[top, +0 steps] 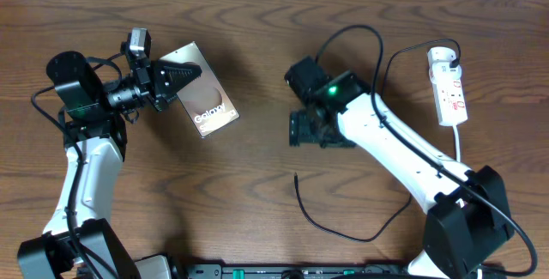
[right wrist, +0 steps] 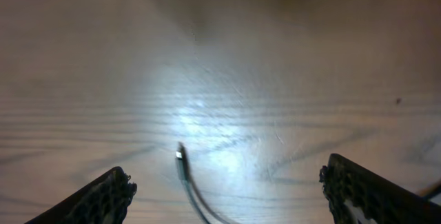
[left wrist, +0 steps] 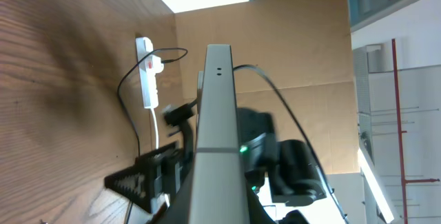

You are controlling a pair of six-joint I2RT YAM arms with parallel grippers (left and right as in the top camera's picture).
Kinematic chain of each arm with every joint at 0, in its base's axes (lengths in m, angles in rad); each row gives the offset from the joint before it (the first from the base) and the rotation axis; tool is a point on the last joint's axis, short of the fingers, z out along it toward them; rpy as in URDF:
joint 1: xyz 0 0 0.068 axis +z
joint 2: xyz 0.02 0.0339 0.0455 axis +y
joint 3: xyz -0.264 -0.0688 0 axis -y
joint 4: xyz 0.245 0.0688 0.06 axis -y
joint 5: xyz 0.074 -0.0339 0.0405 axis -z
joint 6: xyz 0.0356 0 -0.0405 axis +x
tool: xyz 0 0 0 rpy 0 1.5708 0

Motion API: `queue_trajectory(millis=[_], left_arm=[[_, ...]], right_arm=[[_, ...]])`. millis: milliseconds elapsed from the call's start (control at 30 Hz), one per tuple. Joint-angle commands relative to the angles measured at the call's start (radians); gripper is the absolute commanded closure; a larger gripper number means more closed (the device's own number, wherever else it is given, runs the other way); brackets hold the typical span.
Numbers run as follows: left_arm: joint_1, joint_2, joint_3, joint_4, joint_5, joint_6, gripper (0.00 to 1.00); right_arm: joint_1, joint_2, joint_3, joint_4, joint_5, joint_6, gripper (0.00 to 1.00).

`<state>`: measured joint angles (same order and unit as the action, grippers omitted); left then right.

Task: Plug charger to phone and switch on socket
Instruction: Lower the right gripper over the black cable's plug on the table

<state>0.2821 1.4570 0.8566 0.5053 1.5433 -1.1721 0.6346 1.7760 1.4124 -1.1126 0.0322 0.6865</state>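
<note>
My left gripper (top: 183, 78) is shut on the phone (top: 208, 101), a brownish slab with "Galaxy" lettering, gripping its upper-left end. In the left wrist view the phone (left wrist: 217, 127) shows edge-on as a grey slab, with my right gripper's open fingers beyond it. My right gripper (top: 316, 130) is open and empty over the table's middle. The charger's plug tip (top: 297, 176) lies on the wood below it, and its thin black cable curves away to the right. In the right wrist view the tip (right wrist: 180, 156) lies between the wide-open fingers (right wrist: 226, 176). The white socket (top: 449, 85) lies at the far right and also shows in the left wrist view (left wrist: 146, 72).
The socket's white cord (top: 459, 146) runs down toward the right arm's base. A black cable loops from the socket's top end (top: 390, 60) behind the right arm. The table is brown wood (top: 214, 193).
</note>
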Motion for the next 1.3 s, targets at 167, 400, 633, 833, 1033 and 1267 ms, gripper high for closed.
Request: queue_trajectory(millis=[167, 400, 633, 833, 1033, 1267], left_arm=[[0.0, -0.017, 0.014, 0.01, 0.03, 0.024, 0.93], [0.003, -0.017, 0.014, 0.01, 0.03, 0.024, 0.93], [0.026, -0.017, 0.014, 0.01, 0.03, 0.035, 0.93], [0.103, -0.017, 0.014, 0.009, 0.03, 0.035, 0.93], [0.162, -0.017, 0.014, 0.009, 0.019, 0.035, 0.93], [0.182, -0.017, 0.014, 0.009, 0.014, 0.035, 0.93]], right_arm=[[0.146, 0.003, -0.116, 0.026, 0.024, 0.182, 0.17], [0.219, 0.003, -0.2, 0.067, 0.037, 0.262, 0.23], [0.234, 0.003, -0.294, 0.106, 0.027, 0.29, 0.34], [0.235, 0.003, -0.364, 0.207, -0.034, 0.285, 0.38], [0.238, 0.003, -0.367, 0.229, -0.04, 0.255, 0.37], [0.238, 0.003, -0.367, 0.257, -0.054, 0.194, 0.36]])
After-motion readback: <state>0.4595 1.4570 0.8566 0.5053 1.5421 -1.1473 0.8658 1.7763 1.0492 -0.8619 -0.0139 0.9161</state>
